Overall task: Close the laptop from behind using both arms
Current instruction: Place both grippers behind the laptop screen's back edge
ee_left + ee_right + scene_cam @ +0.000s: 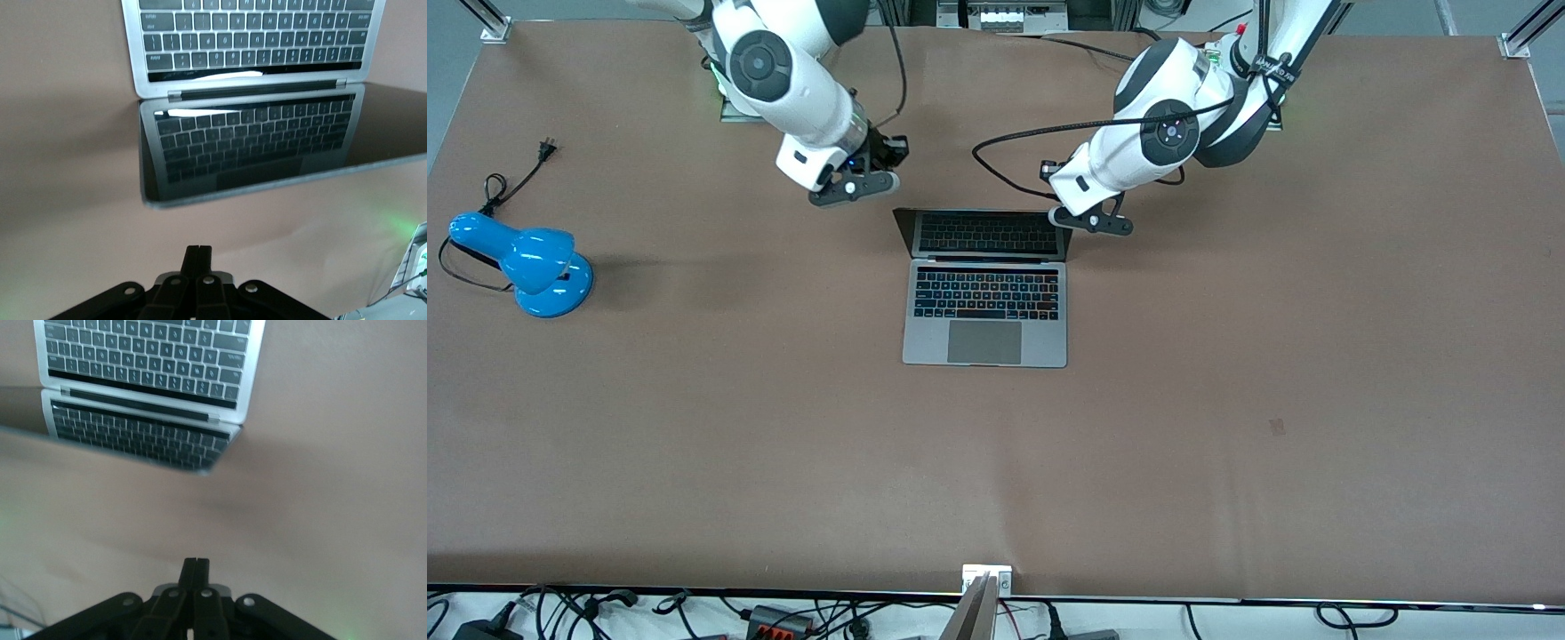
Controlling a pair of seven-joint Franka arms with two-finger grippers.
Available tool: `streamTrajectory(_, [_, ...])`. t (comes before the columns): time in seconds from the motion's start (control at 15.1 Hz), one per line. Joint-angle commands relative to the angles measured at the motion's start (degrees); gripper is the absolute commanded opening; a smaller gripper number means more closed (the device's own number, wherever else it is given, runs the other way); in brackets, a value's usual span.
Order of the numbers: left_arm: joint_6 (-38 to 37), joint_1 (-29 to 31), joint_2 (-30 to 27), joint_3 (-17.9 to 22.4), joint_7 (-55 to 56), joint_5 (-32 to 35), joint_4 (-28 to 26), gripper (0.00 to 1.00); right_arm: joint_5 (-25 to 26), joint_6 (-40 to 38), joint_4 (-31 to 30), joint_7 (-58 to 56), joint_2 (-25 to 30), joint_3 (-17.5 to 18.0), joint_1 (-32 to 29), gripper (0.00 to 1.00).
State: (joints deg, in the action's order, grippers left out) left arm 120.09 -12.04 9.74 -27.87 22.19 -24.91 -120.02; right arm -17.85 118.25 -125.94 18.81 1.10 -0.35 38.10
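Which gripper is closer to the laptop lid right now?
Left. The left gripper sits right beside the corner of the open laptop lid; the right gripper hangs farther off, toward the right arm's end.

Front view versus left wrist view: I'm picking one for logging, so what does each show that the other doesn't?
Only the front view shows the blue desk lamp, the right gripper and the laptop's trackpad. Only the left wrist view shows the left gripper closed, with its fingertips together. Both show the open laptop, its dark screen mirroring the keyboard, on the brown table.
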Motion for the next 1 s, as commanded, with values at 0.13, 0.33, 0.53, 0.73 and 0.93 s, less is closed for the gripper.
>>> streamTrajectory(0.13, [2.25,0.26,0.90,0.18,-1.36,-0.93,0.84,0.00,-1.14,8.29,-0.18,0.26,-3.90,-0.70,2.94,0.00])
streamTrajectory(0.33, [4.18,0.18,1.33,0.27,-1.45,-0.66,0.84,0.00,-1.05,14.71,0.34,0.26,-7.24,-0.70,3.30,0.00])
streamTrajectory(0.53, [4.80,0.18,3.17,0.36,-1.45,-0.58,2.16,0.00,-1.05,15.69,0.78,0.00,-7.77,-0.79,3.12,0.00])
streamTrajectory(0.73, [4.98,0.18,5.46,0.54,-1.36,2.30,4.35,0.00,-0.79,17.44,0.87,0.00,-8.56,-0.79,3.12,0.00])
streamTrajectory(0.93, [5.07,1.14,9.32,0.62,-1.27,4.34,7.07,0.00,-0.79,18.06,1.05,0.00,-8.83,-0.96,2.69,0.00])
